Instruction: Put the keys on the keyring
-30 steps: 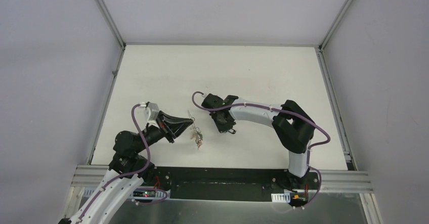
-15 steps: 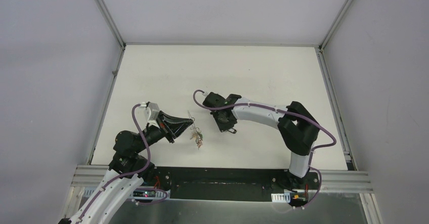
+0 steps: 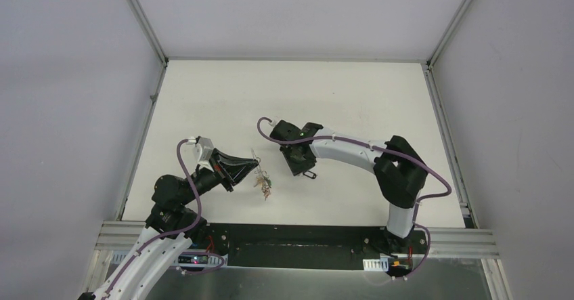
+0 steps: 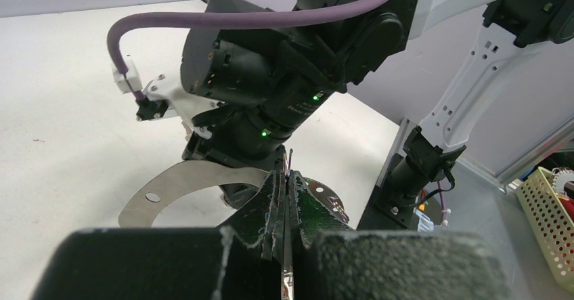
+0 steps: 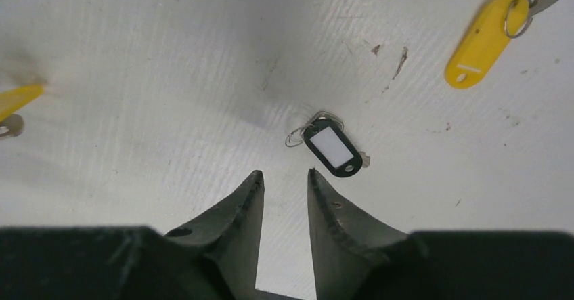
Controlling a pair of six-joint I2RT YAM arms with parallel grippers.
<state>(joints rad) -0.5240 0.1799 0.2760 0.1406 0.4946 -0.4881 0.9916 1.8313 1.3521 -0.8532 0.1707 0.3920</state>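
Two black fingers [image 4: 271, 202] of the left pincer [image 4: 286, 195] are pressed together on the keyring [image 4: 290, 159], a thin grey wire mostly hidden between them, high above the table [image 3: 352, 90]. The right pincer [image 5: 284, 178], slightly parted, grips nothing. Just beyond it lies a black-tagged key [image 5: 331, 149], its blade hard to make out. A glossy yellow tag [image 5: 482, 44] has its key cropped.

Black key tag [image 5: 331, 150] with white label, yellow key tag [image 5: 480, 49], white table [image 5: 135, 56], purple cable [image 4: 237, 19]
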